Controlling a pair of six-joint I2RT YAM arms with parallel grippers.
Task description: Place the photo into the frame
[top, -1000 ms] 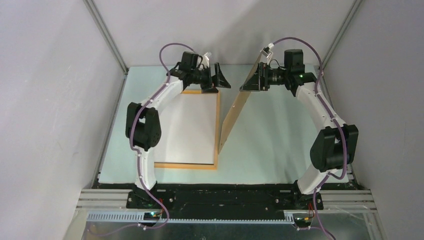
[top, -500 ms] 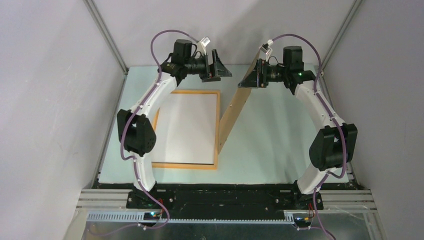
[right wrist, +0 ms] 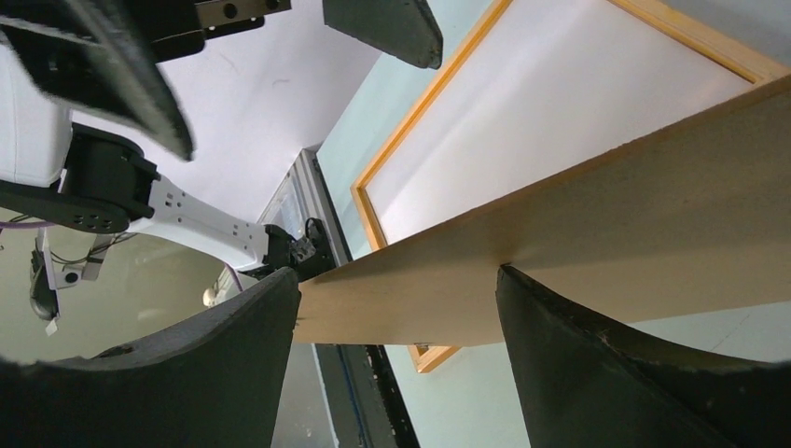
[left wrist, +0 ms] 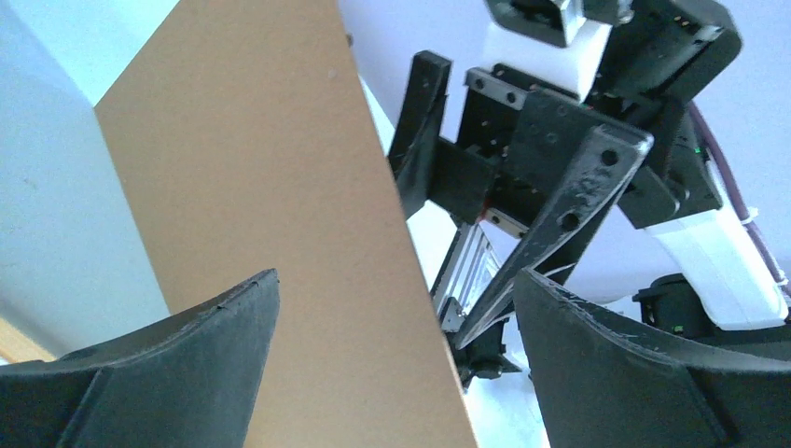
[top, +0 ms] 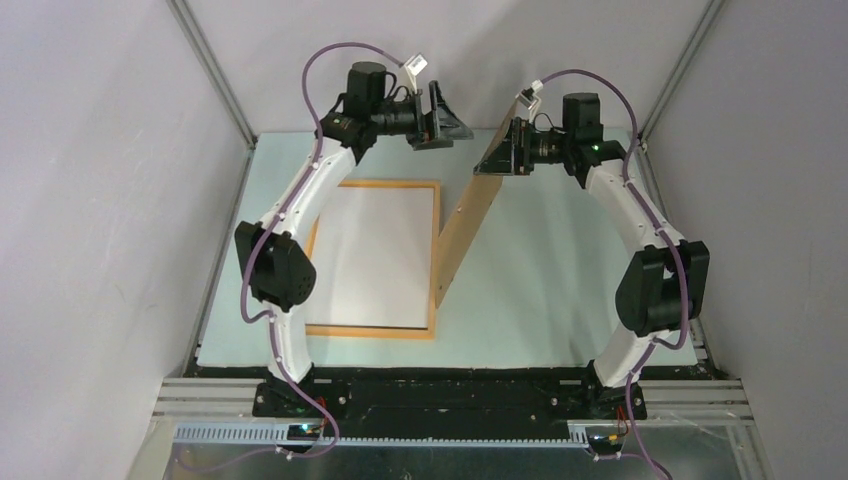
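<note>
Where the frame lies: frame (top: 370, 331) flat on the pale green surface (top: 560, 280), left of the middle, its long sides running away from the arms
Photo: photo (top: 375, 255) inside the frame, white side up, orange rails showing round it wherever the left arm does not cover them
Board: brown board (top: 460, 235) tilted up on edge, low end down by the frame's right rail, high end up at the right pincer; whether the low end touches the rail I cannot tell
Right pincer: right pincer (top: 495, 158) spread wide, not clamped; the board's top edge runs across both fingertips and rests against them
Left pincer: left pincer (top: 450, 125) released, jaws wide, nothing in it, raised over the far end of the frame, facing the board and the right pincer
Arms: both reach to the far end of the surface, their pincers well above it
</note>
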